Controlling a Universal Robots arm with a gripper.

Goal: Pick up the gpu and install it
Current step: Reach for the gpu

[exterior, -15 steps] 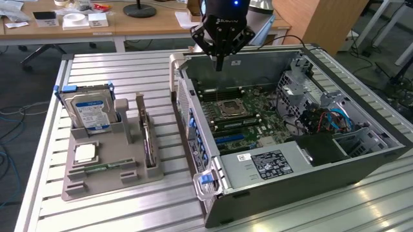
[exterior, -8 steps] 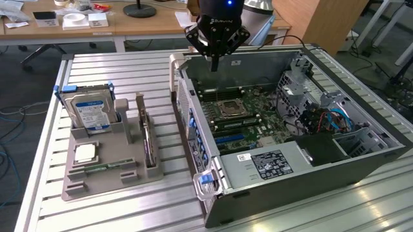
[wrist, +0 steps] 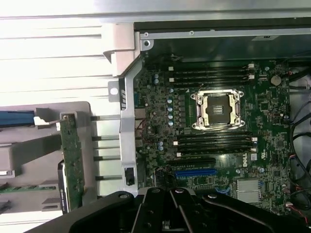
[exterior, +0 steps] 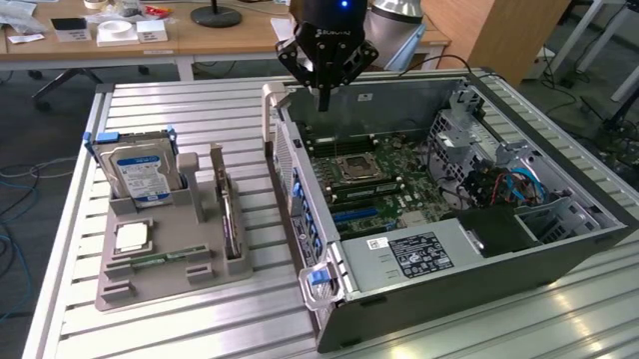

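The gpu (exterior: 230,218) is a thin green-brown card standing on edge in a slot of the grey holder (exterior: 164,280), at the exterior view's left of the open computer case (exterior: 479,295). In the wrist view the gpu (wrist: 71,160) shows as a green board edge beside the case wall. My gripper (exterior: 322,103) hangs over the far end of the case, above the motherboard (exterior: 375,179), well away from the card. Its black fingers (wrist: 181,206) are shut together with nothing between them. A blue expansion slot (wrist: 196,172) lies on the motherboard (wrist: 218,145) close to the fingertips.
The holder also carries a silver hard drive (exterior: 140,173), a processor chip (exterior: 133,236) and a small memory stick (exterior: 160,259). Cables and a drive cage (exterior: 499,183) crowd the case's right side. A slatted metal table (exterior: 190,112) bears everything; desks stand behind.
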